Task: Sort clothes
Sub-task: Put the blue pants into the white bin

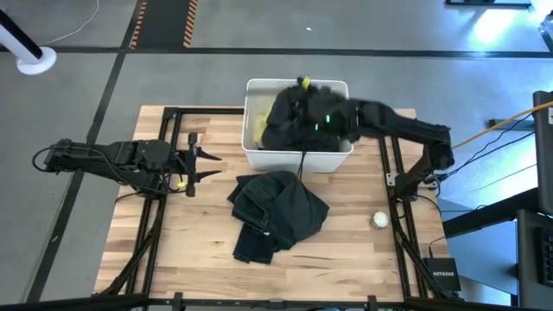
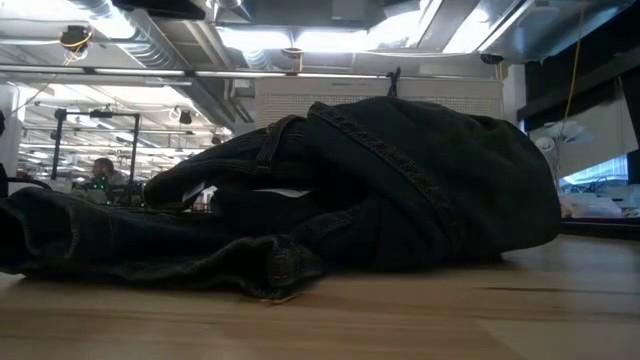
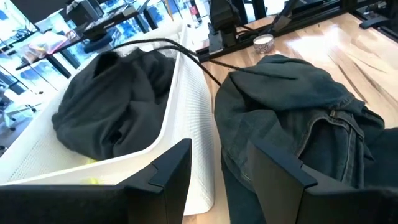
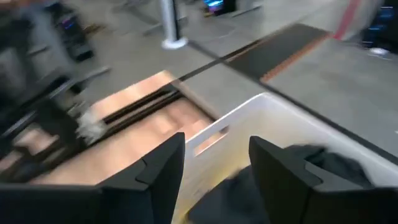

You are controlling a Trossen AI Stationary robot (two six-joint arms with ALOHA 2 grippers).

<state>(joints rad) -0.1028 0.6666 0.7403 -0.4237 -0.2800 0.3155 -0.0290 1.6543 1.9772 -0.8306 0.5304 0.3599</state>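
Observation:
A dark denim garment (image 1: 278, 213) lies crumpled on the table in front of the white bin (image 1: 339, 158); it fills the low view (image 2: 380, 190) and shows in the left wrist view (image 3: 298, 130). A charcoal garment (image 3: 112, 106) lies in the bin on top of a neon yellow one (image 1: 257, 130). My right gripper (image 1: 278, 111) hovers open over the bin, and the gap between its fingers (image 4: 214, 168) is empty, with the charcoal garment (image 4: 323, 165) below. My left gripper (image 1: 207, 164) is open and empty at the table's left, pointing at the bin (image 3: 186, 112).
A small white cylinder (image 1: 380, 220) lies on the table at the right, near the right arm's base; it also shows in the left wrist view (image 3: 263, 43). Black frame rails (image 1: 164, 138) run along the table's sides. A black cable (image 3: 186, 53) hangs over the bin's wall.

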